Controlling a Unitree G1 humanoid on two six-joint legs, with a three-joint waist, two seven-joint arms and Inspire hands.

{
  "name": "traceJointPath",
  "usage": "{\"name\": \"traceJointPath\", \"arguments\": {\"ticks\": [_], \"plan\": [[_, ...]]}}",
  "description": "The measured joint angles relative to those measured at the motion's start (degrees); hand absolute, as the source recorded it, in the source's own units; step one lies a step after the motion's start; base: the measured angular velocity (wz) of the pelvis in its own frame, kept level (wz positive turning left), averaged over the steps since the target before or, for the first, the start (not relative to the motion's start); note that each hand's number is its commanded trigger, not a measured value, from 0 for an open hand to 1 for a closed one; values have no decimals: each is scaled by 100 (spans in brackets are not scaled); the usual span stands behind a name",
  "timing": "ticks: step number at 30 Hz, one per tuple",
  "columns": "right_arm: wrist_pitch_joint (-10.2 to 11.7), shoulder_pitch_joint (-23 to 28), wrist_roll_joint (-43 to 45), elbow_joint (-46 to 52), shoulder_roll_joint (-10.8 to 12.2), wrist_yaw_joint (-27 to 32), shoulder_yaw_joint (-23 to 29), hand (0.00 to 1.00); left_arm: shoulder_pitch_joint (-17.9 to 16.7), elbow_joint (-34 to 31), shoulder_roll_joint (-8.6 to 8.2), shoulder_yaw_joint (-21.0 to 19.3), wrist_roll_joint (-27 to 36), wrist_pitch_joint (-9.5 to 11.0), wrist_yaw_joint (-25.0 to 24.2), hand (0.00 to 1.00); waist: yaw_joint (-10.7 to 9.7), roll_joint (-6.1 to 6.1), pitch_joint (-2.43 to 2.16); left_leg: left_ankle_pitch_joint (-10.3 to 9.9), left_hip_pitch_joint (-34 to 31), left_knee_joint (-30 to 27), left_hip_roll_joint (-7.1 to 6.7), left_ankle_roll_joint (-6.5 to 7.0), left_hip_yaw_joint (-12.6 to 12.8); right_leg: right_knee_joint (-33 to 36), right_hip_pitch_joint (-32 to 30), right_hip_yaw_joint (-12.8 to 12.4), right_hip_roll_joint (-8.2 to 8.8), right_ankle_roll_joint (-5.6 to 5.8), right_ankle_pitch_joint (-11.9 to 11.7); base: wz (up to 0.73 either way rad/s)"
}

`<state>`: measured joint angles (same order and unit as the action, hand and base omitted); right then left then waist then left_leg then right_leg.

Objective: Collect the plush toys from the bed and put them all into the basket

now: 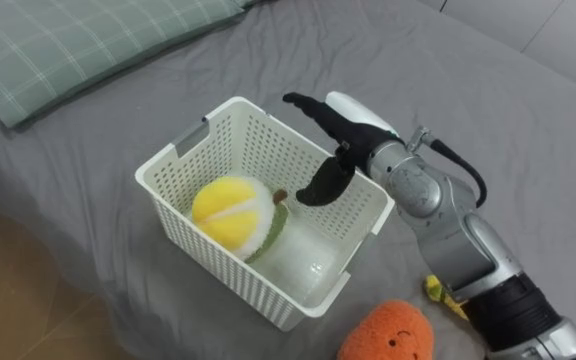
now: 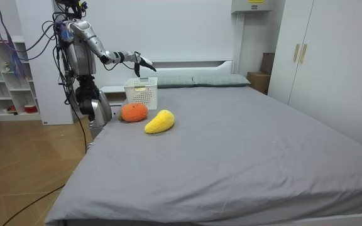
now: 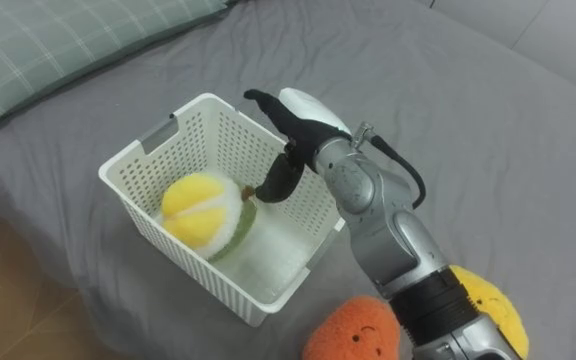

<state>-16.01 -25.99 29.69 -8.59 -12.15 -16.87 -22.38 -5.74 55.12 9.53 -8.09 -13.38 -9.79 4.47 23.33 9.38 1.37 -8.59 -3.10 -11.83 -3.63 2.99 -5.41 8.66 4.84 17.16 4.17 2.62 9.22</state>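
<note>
Left of and beyond the white perforated plastic basket (image 1: 218,262), a green checked pillow (image 1: 78,40) lay on the grey bed (image 1: 488,110). Inside the basket, against its left wall, sat a round yellow-and-white plush toy with a green leaf (image 1: 230,210), already collected. It looked soft and very light, likely to squash under any grip and unlikely to break or slip.

Over the basket's far right rim hung the robot's right hand (image 1: 343,135), its dark fingers (image 1: 303,102) loosely spread and holding nothing, the thumb pointing down into the basket.

Just outside the basket's near right corner lay a round orange plush toy with a stitched face (image 1: 393,333), not yet in. It would probably handle the same way: light, yielding and fuzzy enough to give friction. A wide grasp across its rounded middle seemed best (a pinch at the surface might only pull at the pile).

Further right of the basket, an elongated yellow plush toy (image 3: 488,300) lay beside the orange one. A grasp around its thicker middle would likely hold.

The forearm covered most of the yellow toy in the eye views, and the orange toy was cut off at the lower edge. The underside of the toy in the basket was hidden, so what it represented was hard to tell.
</note>
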Motion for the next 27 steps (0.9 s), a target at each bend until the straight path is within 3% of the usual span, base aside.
{"name": "traceJointPath", "arguments": {"ticks": [19,23,27], "plan": [[114,0,-462,-75,-25,392,33,0,-23,-3,-15,42,19,-13,135,0,-182,-50,31,0,99,-2,5,0,21,-6,54,-75,-2,0,0,0],[168,3,-725,-276,-58,573,143,0,-55,-7,-35,33,13,-17,284,0,-258,-79,37,0,158,11,4,1,40,-5,104,-78,2,0,0,0],[230,8,-955,-594,-129,771,564,0,-59,-110,-113,-91,7,-21,285,0,-313,-109,27,1,171,7,8,4,84,1,113,-115,3,0,0,-4]]}}
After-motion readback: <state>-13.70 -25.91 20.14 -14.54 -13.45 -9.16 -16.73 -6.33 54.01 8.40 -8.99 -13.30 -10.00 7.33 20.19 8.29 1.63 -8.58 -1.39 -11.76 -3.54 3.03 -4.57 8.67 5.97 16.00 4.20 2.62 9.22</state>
